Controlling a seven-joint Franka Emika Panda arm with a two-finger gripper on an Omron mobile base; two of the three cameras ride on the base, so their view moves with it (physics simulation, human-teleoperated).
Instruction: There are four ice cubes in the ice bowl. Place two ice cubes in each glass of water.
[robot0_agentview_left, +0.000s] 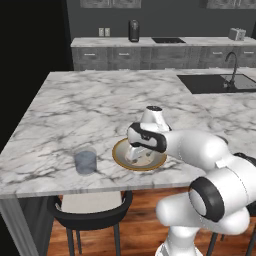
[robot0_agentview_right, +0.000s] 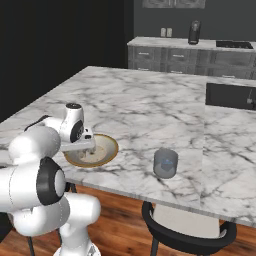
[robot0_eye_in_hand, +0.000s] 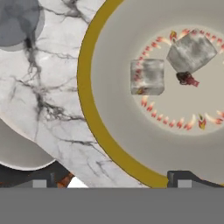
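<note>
A: Roughly, what is seen nearest the base?

B: Arm is folded low over the near edge of the marble island (robot0_agentview_left: 100, 100). Gripper (robot0_eye_in_hand: 111, 178) is hung just above the ice bowl (robot0_agentview_left: 120, 157); in the hand view its two dark finger tips (robot0_eye_in_hand: 183, 178) are stood well apart, nothing clamped between them. Jaws read as open and empty.

A: Bowl contents?

B: Two ice cubes are seen in the hand view, both resting on the beige inside within a ring of small red-orange marks. One cube (robot0_eye_in_hand: 147, 77) is nearer the bowl's rim, the other cube (robot0_eye_in_hand: 191, 51) just beside it, toward the upper right, not touching. A small dark red fleck is seen next to the second cube. Other cubes cannot be made out; the rest of the bowl is cut off or covered by the hand in the base views.

A: Glasses?

B: One glass of water (robot0_agentview_left: 85, 161) is stood upright on the island, left of the bowl, near the front edge, apart from it. The second glass (robot0_agentview_right: 165, 163) is stood to the bowl's right, also near the front edge. Whether cubes are inside either cannot be told.

A: Further back?

B: A dark chair (robot0_agentview_left: 90, 205) is tucked under the island edge. Beyond, a sink with faucet (robot0_agentview_left: 231, 62) is set in the island's far right. Back counter is lined with grey cabinets (robot0_agentview_left: 140, 57).
</note>
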